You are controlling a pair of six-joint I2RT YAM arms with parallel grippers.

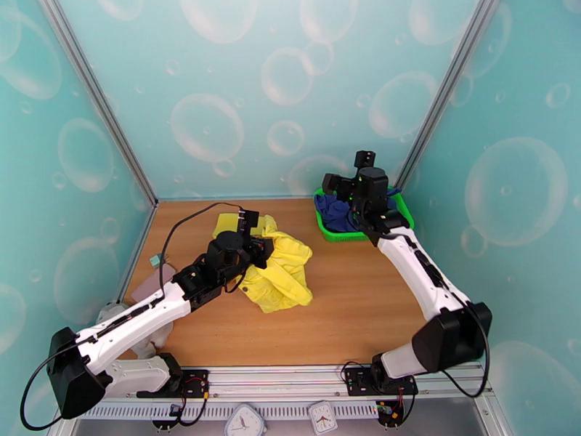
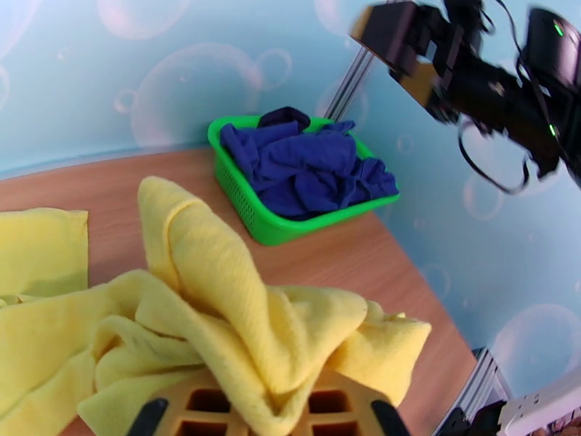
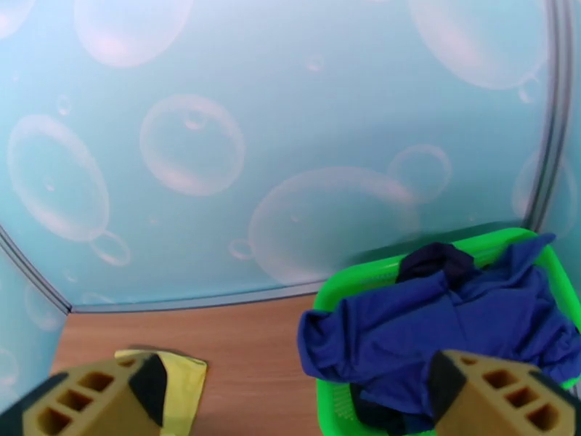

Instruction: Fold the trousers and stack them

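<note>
The yellow trousers [image 1: 279, 274] lie crumpled in a heap on the wooden table, left of centre. My left gripper [image 1: 260, 245] sits at the heap's far left edge, shut on a fold of them. In the left wrist view the trousers [image 2: 218, 299] drape over and between the tan fingers [image 2: 203, 408] of that gripper [image 2: 272, 405]. My right gripper [image 1: 332, 184] hovers over the green basket at the back right. Its fingers [image 3: 87, 401] stand wide apart around nothing, the gripper [image 3: 298, 401] open.
The green basket [image 1: 341, 235] [image 2: 290, 230] [image 3: 348, 274] holds a dark blue garment [image 1: 338, 211] [image 2: 305, 172] [image 3: 436, 321]. A flat folded yellow piece [image 1: 227, 223] [image 2: 40, 248] [image 3: 181, 379] lies behind the heap. A pinkish cloth [image 1: 156, 279] rests at the table's left edge. Walls close three sides.
</note>
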